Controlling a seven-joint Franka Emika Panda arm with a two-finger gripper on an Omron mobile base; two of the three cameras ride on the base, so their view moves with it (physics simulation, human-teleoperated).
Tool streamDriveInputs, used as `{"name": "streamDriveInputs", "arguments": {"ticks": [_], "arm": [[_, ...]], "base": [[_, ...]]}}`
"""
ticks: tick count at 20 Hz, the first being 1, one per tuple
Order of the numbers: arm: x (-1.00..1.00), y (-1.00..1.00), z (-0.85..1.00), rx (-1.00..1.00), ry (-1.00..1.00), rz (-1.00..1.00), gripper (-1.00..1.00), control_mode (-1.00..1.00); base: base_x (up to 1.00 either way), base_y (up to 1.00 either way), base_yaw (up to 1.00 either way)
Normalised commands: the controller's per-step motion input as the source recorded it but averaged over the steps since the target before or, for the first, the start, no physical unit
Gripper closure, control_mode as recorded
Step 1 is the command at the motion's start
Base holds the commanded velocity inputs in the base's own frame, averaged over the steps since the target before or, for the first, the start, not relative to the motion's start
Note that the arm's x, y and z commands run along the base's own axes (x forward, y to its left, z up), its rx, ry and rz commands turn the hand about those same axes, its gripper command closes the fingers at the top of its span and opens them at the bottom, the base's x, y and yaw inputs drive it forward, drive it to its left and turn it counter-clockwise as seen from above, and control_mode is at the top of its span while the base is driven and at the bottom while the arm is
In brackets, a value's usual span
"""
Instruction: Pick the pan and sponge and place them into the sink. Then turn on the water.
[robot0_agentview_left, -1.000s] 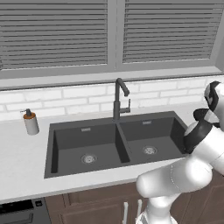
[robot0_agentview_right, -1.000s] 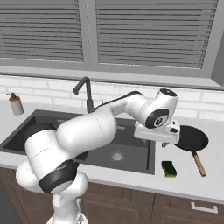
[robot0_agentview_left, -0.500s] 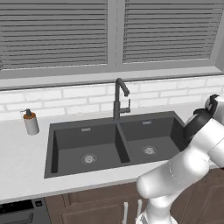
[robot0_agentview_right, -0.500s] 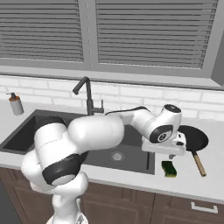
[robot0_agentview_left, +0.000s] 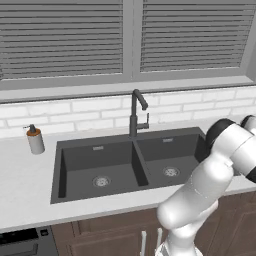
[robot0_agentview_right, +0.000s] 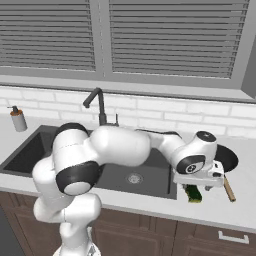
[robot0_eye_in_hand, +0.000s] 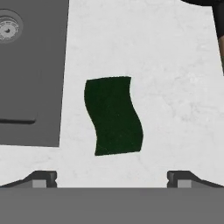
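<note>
- The sink is being observed set into the counter, both basins bare and no stream being seen at the faucet; neither task item is yet in it, so the first pick is judged to be the step in hand.
- The pan is being seen on the counter near its right end, beyond the sink's right rim, its handle pointing toward the front edge; it is lying just beside the hand and should be left undisturbed during this pick.
- The gripper is being held above the counter with its fingers spread wide apart and nothing between them; it is being aimed downward at the sponge.
- The sponge is being seen dark green face up, flat on the counter between the sink's right rim and the pan, close to the front edge; in the hand view it is lying roughly centred between the two fingertips, slightly ahead of them.
- A straight descent is being advised, with the fingers straddling the sponge's narrower sides, closing only once the tips are level with its body.
- A gentle closure is being recommended, since the block is judged soft and liable to deform or squirt out.
</note>
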Motion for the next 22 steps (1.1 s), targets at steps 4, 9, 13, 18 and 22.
{"name": "streamDriveInputs", "arguments": {"ticks": [4, 9, 13, 18, 22], "arm": [[0.00, -0.47, 0.00, 0.00, 0.00, 0.00, -1.00, -1.00], [0.02, -0.47, -0.02, 0.00, 0.00, 0.00, -1.00, -1.00], [0.15, -0.39, -0.02, 0.00, 0.00, 0.00, -1.00, -1.00], [0.11, -0.41, 0.00, 0.00, 0.00, 0.00, -1.00, -1.00], [0.16, -0.24, 0.00, 0.00, 0.00, 0.00, -1.00, -1.00]], "base": [[0.00, 0.00, 0.00], [0.00, 0.00, 0.00], [0.00, 0.00, 0.00], [0.00, 0.00, 0.00], [0.00, 0.00, 0.00]]}}
